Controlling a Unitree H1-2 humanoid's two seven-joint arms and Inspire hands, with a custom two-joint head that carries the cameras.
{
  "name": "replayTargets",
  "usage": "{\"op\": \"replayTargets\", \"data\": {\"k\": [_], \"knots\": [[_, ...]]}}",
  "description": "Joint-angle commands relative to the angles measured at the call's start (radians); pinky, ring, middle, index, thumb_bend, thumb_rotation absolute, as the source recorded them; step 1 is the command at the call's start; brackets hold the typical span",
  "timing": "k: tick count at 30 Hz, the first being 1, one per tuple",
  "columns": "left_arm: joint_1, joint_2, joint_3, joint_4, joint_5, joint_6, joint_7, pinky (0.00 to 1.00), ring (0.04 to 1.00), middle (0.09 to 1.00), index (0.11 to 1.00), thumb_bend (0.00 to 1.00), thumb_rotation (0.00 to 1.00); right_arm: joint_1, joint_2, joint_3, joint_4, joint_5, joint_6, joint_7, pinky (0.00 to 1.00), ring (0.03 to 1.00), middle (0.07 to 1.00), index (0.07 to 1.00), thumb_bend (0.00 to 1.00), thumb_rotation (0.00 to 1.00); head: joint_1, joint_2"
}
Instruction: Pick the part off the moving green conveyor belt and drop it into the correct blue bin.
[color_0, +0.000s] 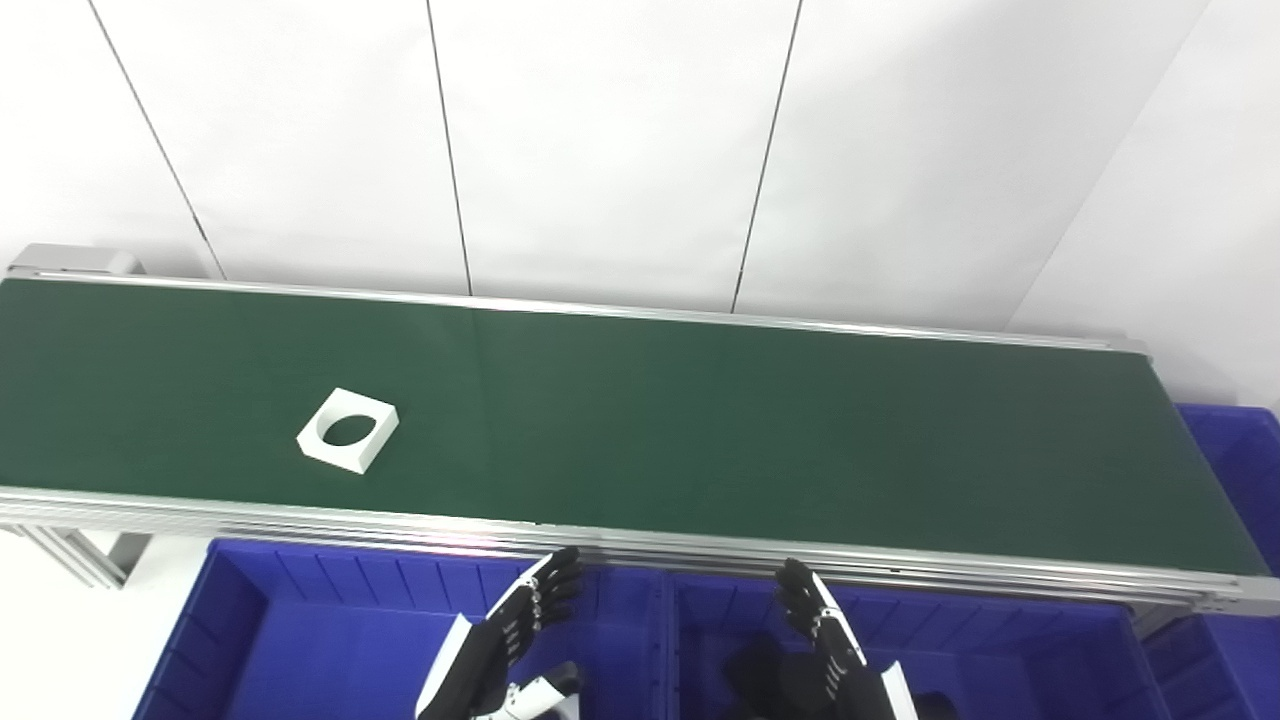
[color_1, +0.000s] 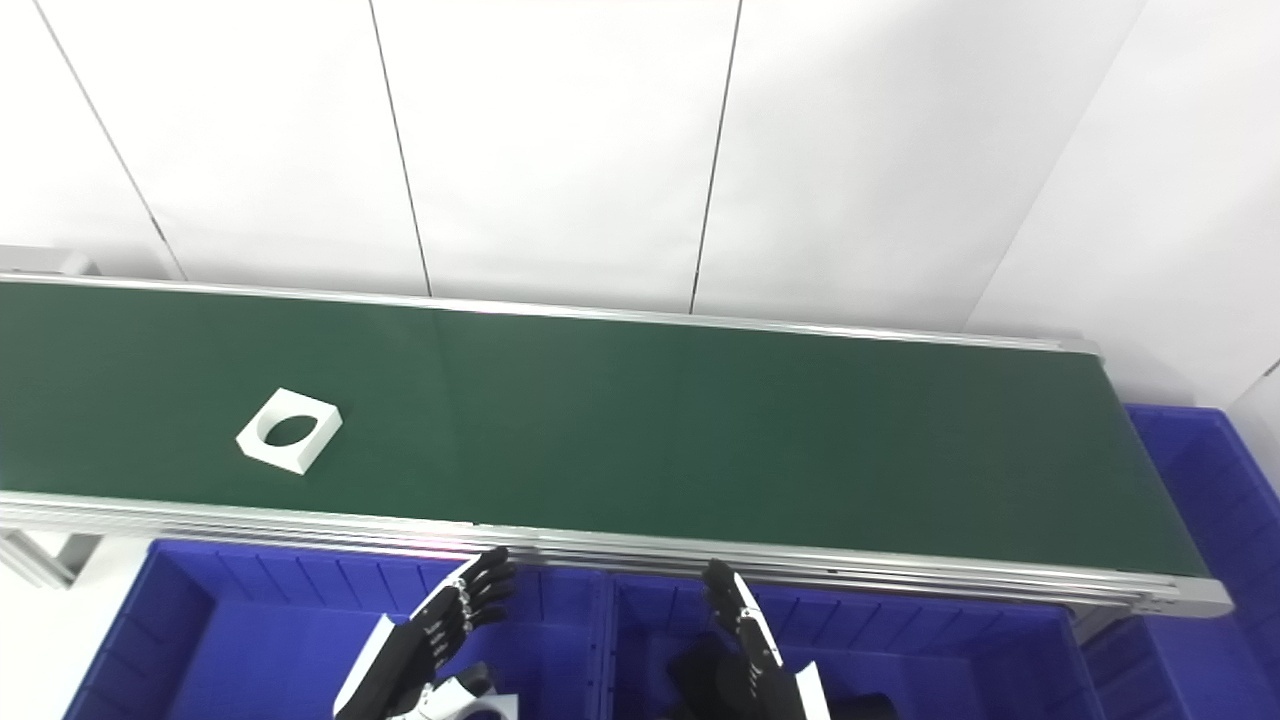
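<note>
While both head views show the same scene, the left eye view takes in more of the conveyor's grey end housing at far left, and the right eye view shows more of the blue end bin beyond the belt's right end. Both robot hands hover low over the bins, fingers spread and holding nothing: the left robot hand over the left blue bin, the right robot hand over the middle blue bin. What the bins hold cannot be made out; a dark shape beneath the right robot hand is unclear. On the green conveyor belt, a white square part with a round hole lies flat, well apart from and up-left of the left robot hand.
</note>
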Motion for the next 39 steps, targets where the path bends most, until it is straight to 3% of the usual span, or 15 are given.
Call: {"op": "replayTargets", "data": {"k": [1,12,15,19,22,25,28,33,39], "knots": [[-0.014,-0.011,0.007,-0.035,-0.002,-0.033,-0.015,0.82,0.859,0.887,0.885,0.76,0.66,-0.007,0.014,-0.010,-0.032,-0.004,-0.037,0.014,0.92,0.920,0.925,0.943,0.87,0.63,0.001,0.013],[-0.024,-0.022,0.021,-0.063,0.017,-0.033,-0.008,0.81,0.849,0.872,0.876,0.78,0.65,-0.031,0.036,-0.050,-0.044,0.010,0.010,0.058,0.91,0.920,0.925,0.936,0.90,0.66,0.029,0.057],[-0.023,-0.024,0.026,-0.128,0.012,-0.033,-0.015,0.81,0.845,0.866,0.873,0.79,0.63,-0.043,0.037,-0.057,-0.046,0.011,0.022,0.069,0.91,0.917,0.924,0.936,0.90,0.68,0.082,0.069],[-0.030,-0.014,0.041,-0.247,0.016,-0.032,-0.021,0.82,0.848,0.854,0.856,0.83,0.60,-0.058,0.036,-0.066,-0.034,0.020,0.016,0.080,0.92,0.917,0.922,0.942,0.91,0.68,0.138,0.058],[-0.052,0.005,0.065,-0.353,0.018,-0.009,-0.031,0.78,0.813,0.844,0.843,0.76,0.53,-0.065,0.038,-0.074,-0.025,0.013,0.012,0.082,0.90,0.919,0.919,0.931,0.92,0.68,0.153,0.051],[-0.094,0.064,0.103,-0.462,0.024,0.097,-0.063,0.78,0.817,0.853,0.853,0.75,0.52,-0.070,0.036,-0.080,-0.015,0.003,0.004,0.080,0.89,0.920,0.921,0.928,0.93,0.68,0.181,0.039],[-0.153,0.127,0.138,-0.495,0.006,0.161,-0.103,0.81,0.853,0.876,0.873,0.76,0.50,-0.075,0.035,-0.085,-0.007,0.007,0.001,0.084,0.89,0.915,0.915,0.928,0.93,0.68,0.191,0.034],[-0.250,0.222,0.194,-0.550,0.031,0.359,-0.141,0.83,0.876,0.888,0.876,0.80,0.46,-0.082,0.032,-0.090,0.012,0.020,-0.020,0.087,0.88,0.904,0.910,0.926,0.93,0.67,0.216,0.019],[-0.327,0.276,0.225,-0.533,0.101,0.433,-0.147,0.85,0.899,0.916,0.903,0.80,0.43,-0.087,0.026,-0.094,0.025,0.023,-0.031,0.095,0.88,0.895,0.905,0.928,0.93,0.67,0.228,0.006]]}}
